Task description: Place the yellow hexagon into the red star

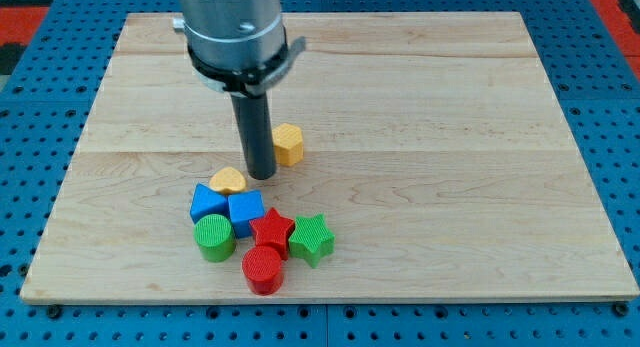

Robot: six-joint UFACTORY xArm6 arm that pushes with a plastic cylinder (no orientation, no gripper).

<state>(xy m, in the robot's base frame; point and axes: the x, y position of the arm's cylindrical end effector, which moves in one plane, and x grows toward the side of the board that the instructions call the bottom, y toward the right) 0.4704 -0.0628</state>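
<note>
- Standing upright on the wooden board (480,137), my tip (262,175) touches or nearly touches the yellow hexagon (288,144), which sits just to its right and slightly toward the view's top; the rod has nothing that opens or closes.
- Below the tip lies the red star (272,228), flanked by a blue cube (245,209) and a green star (311,238), with a yellow heart (228,179) just left of the tip.
- Judging the step: approach, not yet pushing.
- Next move should bring the tip above the hexagon, then drive it down toward the red star.

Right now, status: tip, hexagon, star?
My tip just left of the yellow hexagon. Red star below, packed among blocks. Yellow heart and blue block to the left.
</note>
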